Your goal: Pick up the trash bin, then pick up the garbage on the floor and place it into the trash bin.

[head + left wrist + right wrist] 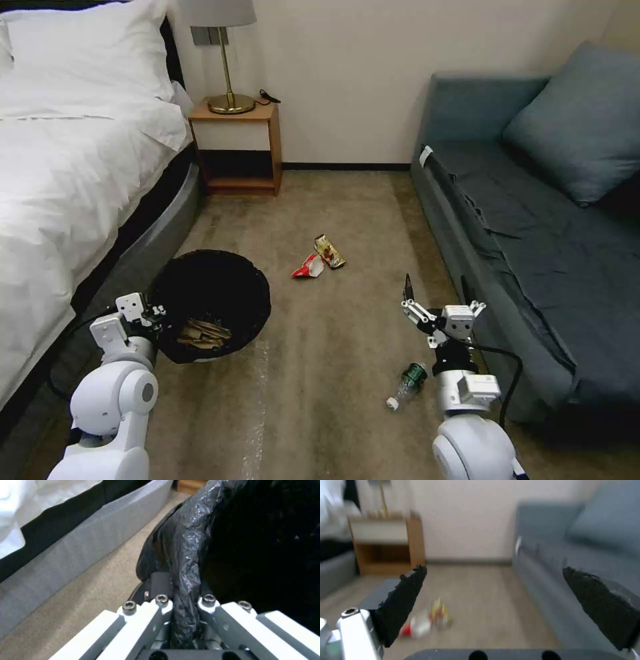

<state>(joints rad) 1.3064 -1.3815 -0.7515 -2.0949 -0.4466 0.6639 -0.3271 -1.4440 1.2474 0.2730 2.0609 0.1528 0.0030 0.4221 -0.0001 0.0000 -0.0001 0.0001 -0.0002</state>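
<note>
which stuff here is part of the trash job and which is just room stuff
Job: trash bin, held at its rim by the left gripper; brown paper inside it; red-and-white wrapper; snack wrapper; bottle; open right gripper.

Lying about: bed, nightstand, lamp, sofa.

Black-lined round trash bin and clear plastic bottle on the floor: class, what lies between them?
Only bare beige carpet, in the head view, between the trash bin and bottle.

No text can be read: the bottle's green label and the snack wrapper's print are too small to make out.
</note>
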